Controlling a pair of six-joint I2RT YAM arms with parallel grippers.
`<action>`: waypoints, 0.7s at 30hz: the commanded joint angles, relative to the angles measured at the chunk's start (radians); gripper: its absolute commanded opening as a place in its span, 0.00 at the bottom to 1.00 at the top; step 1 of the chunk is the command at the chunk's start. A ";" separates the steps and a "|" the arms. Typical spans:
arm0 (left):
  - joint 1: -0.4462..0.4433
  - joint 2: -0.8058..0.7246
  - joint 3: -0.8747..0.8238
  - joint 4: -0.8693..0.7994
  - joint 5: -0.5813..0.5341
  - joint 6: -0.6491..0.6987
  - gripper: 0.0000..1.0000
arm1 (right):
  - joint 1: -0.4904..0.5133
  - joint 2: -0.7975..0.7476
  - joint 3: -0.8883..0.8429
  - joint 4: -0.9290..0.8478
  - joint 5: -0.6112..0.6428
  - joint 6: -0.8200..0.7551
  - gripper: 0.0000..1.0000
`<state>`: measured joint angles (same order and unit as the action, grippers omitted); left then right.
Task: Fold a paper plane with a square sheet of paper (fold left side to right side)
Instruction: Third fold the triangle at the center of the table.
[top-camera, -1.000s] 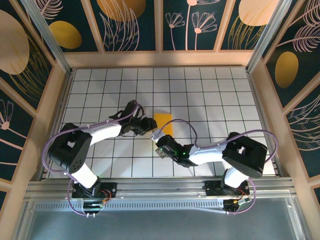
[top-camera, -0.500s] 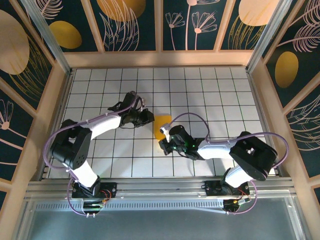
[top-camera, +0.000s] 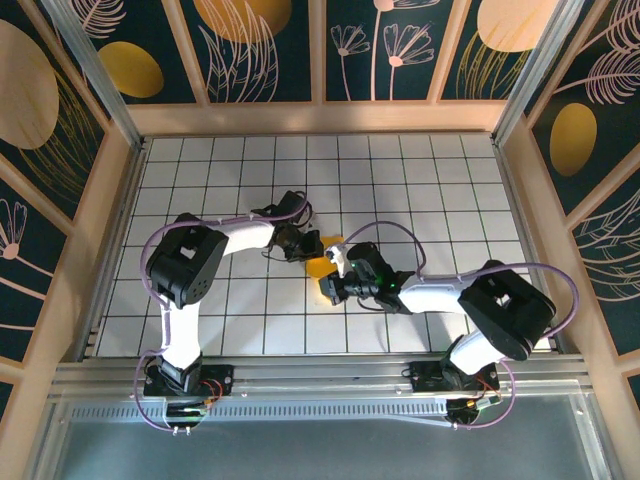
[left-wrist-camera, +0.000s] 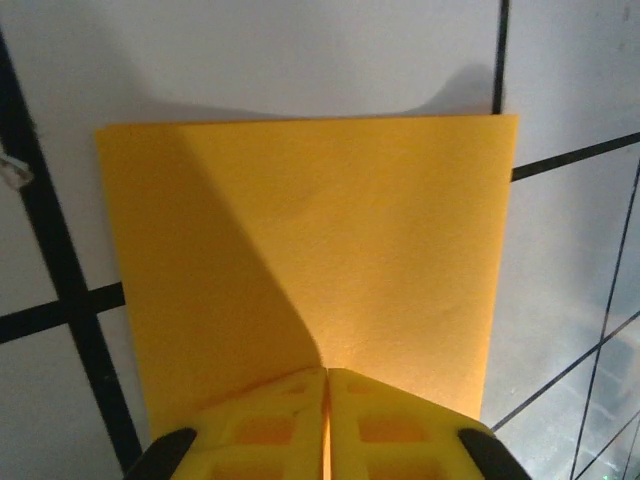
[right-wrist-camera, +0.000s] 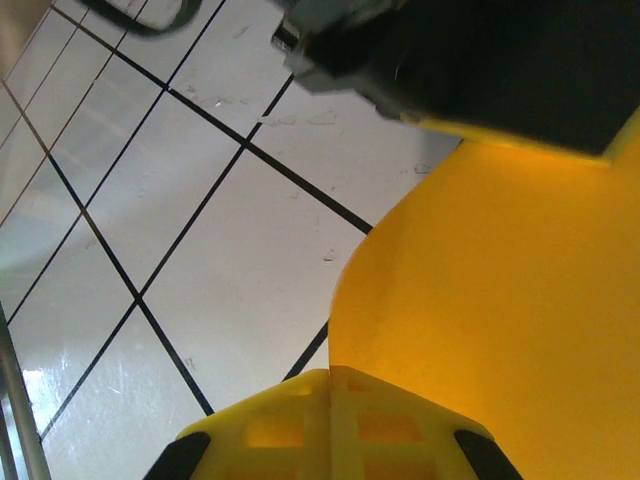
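I have both sets of jaws pressed together on the sheet of paper (top-camera: 321, 265), which sits mid-table between them. The left gripper (top-camera: 307, 246) pinches it from the far-left side, the right gripper (top-camera: 334, 288) from the near side, so neither arm is nearer. From the left jaws the paper runs flat, straight ahead. From the right jaws it bows upward. It looks longer than wide, with its long axis running front to back.

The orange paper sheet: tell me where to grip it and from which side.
Grip the paper sheet at an edge, coming in low from the side: it is thin and flat, so only an edge can be pinched. The left end effector is shut on one edge, the right end effector on another part, where the sheet bows upward.
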<state>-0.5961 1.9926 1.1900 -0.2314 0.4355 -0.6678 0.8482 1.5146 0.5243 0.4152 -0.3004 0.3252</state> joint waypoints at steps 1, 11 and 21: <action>-0.013 0.027 -0.001 -0.075 -0.053 0.016 0.07 | -0.025 0.017 -0.010 -0.006 -0.029 0.029 0.00; -0.025 -0.001 -0.060 -0.069 -0.111 -0.046 0.03 | -0.097 0.025 0.008 -0.096 -0.009 0.046 0.00; -0.028 -0.006 -0.066 -0.069 -0.118 -0.056 0.03 | -0.130 0.039 0.039 -0.164 0.030 0.037 0.00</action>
<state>-0.6186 1.9697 1.1614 -0.2077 0.3660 -0.7113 0.7288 1.5414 0.5358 0.2920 -0.3008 0.3584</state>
